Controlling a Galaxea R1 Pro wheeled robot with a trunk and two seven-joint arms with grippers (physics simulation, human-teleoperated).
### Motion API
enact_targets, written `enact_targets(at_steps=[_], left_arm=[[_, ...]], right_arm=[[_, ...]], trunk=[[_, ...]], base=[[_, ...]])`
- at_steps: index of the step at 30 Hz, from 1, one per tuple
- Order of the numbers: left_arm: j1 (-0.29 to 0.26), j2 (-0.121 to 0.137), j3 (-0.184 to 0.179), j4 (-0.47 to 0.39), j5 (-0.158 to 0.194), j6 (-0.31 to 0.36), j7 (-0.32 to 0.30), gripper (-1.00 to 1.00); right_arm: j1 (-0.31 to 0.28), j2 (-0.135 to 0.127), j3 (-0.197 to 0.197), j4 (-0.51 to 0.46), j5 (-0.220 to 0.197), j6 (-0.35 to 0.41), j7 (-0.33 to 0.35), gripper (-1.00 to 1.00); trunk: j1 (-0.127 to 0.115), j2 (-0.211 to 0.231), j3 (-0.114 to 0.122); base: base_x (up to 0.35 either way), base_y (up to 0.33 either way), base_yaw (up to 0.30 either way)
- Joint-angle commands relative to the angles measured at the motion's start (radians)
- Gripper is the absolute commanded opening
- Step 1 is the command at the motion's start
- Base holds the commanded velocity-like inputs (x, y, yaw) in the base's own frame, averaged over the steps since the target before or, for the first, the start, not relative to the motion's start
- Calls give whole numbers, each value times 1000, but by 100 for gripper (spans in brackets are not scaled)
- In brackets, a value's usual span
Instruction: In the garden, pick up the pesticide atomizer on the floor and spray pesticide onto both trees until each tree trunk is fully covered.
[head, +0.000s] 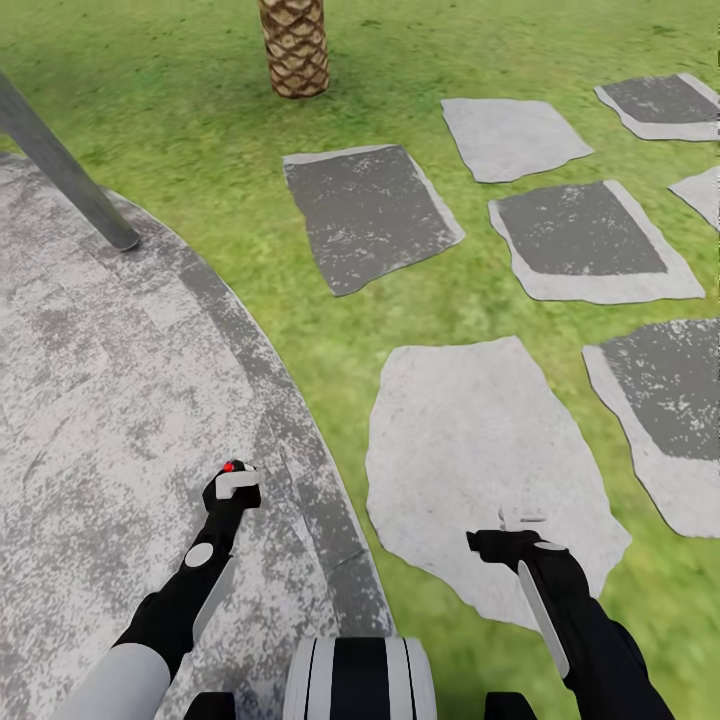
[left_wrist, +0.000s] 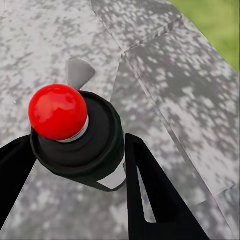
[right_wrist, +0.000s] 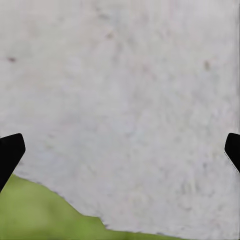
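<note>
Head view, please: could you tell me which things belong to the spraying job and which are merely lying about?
Job: pesticide atomizer, gripped in the left pincer.
Just there: palm-like trunk, stepping stones, stone patio, grey pole, grass.

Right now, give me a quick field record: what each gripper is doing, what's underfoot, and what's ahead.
left gripper: shut on a dark bottle with a red ball top
right gripper: open, holding nothing, over a pale stone slab
under left arm: grey mottled patio
ahead: grass, stepping stones, a scaly palm-like trunk
smooth grey-brown tree trunks: none seen
</note>
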Motion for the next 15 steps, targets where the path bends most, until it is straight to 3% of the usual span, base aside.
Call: enact_targets(at_steps=[1, 15], left_arm=[[0, 0, 0, 0, 0, 0, 0, -100], [0, -1, -2, -26, 0, 2, 2, -100]], right_arm=[[0, 0, 0, 0, 0, 0, 0, 100], [1, -1, -12, -4, 2, -7, 0, 100]], trunk=[[0, 0, 4], [-7, 4, 58]], base=[[0, 0, 0], [0, 0, 0]])
